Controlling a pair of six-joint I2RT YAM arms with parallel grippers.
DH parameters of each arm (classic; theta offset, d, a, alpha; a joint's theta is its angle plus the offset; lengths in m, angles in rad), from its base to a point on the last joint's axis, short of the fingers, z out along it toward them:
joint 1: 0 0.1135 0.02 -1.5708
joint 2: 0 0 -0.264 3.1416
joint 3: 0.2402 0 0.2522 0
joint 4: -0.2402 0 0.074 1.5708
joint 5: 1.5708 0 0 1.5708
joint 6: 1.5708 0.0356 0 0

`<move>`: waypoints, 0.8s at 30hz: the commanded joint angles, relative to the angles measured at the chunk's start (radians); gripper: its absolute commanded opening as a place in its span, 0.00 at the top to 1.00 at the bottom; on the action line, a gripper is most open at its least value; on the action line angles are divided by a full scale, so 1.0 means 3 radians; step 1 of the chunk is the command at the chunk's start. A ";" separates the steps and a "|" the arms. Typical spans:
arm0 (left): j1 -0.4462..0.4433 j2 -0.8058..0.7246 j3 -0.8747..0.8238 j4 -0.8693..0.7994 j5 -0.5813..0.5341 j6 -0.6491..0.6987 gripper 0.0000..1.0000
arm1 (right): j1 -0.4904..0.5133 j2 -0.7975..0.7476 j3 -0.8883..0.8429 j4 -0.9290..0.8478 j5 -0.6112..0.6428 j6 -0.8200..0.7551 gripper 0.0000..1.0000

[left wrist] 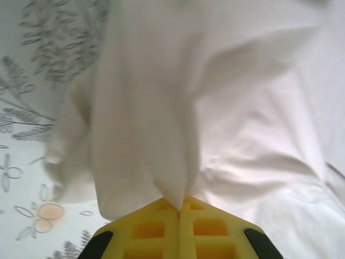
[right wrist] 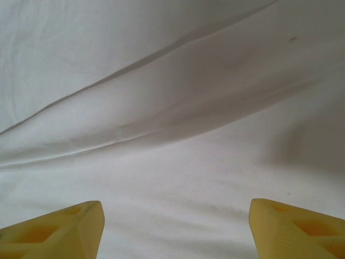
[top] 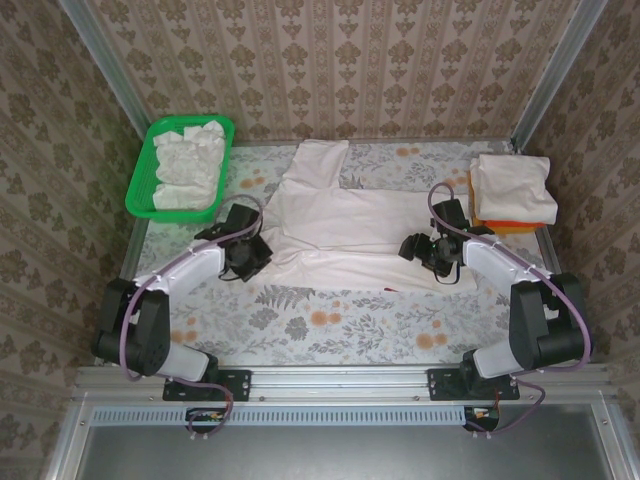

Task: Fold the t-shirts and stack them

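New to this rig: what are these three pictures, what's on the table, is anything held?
Two robot arms are bolted at the near edge of a table. The wide picture looks down from above them; the other two come from a camera on each wrist, with yellow fingers at the bottom. On it lie a spread white shirt, a green basket of crumpled cloth and a folded stack. The left gripper is shut, pinching the shirt; the right gripper hovers open over it.
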 commanded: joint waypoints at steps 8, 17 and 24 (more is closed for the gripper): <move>-0.0474 0.0697 0.1047 -0.0515 -0.0309 0.0479 1.00 | 0.0021 0.0056 0.0058 0.0034 -0.0052 -0.0027 0.27; -0.0646 0.1475 0.1923 -0.0605 -0.0189 0.0795 1.00 | 0.0021 0.0076 0.0004 0.0070 -0.0052 -0.0014 0.28; -0.0774 0.1877 0.2447 -0.0728 0.0044 0.1086 0.94 | 0.0022 0.0089 0.0015 0.0071 -0.0031 -0.0025 0.27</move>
